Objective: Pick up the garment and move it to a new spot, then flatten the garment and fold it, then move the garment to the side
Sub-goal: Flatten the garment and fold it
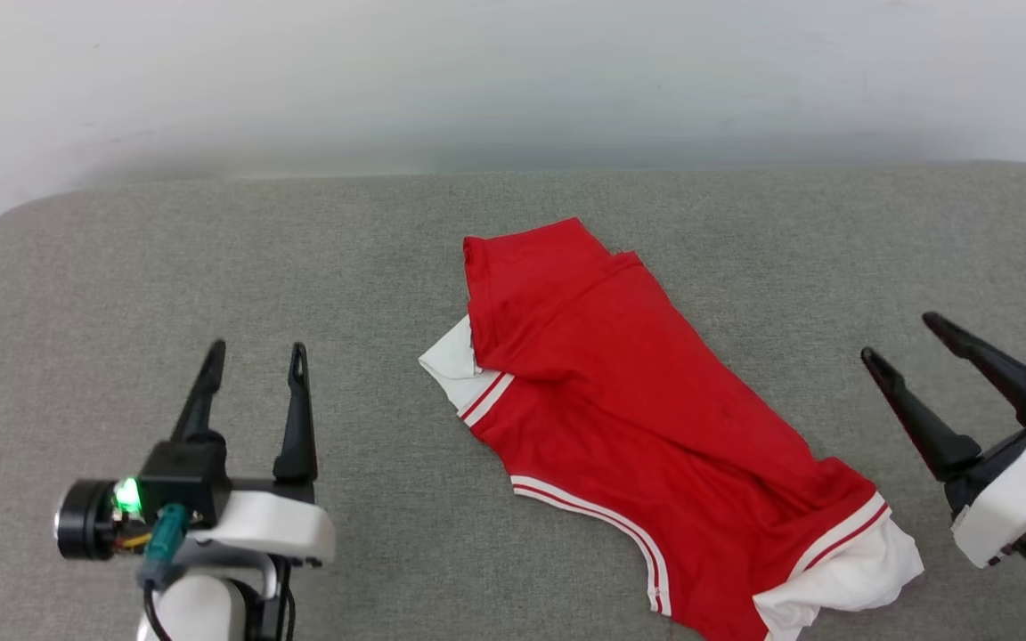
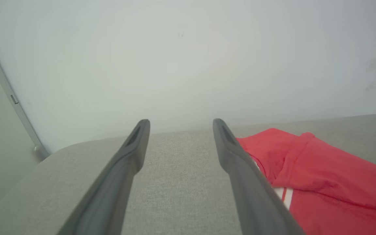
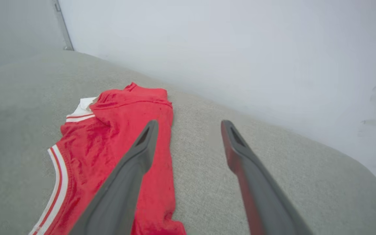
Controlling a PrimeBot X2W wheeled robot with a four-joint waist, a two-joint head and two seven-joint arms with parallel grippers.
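Red garment [image 1: 647,418] lies folded over on grey cushion [image 1: 210,267]. L gripper [image 1: 256,349] well left of garment, jaws apart, empty. R gripper [image 1: 900,336] near garment's right side, jaws apart, empty.

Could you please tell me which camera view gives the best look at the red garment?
The head view: the garment lies almost whole on the grey surface, both white sleeve ends and striped trim visible. The left wrist view catches one end at its right edge; the right wrist view shows more, cut off at the bottom.
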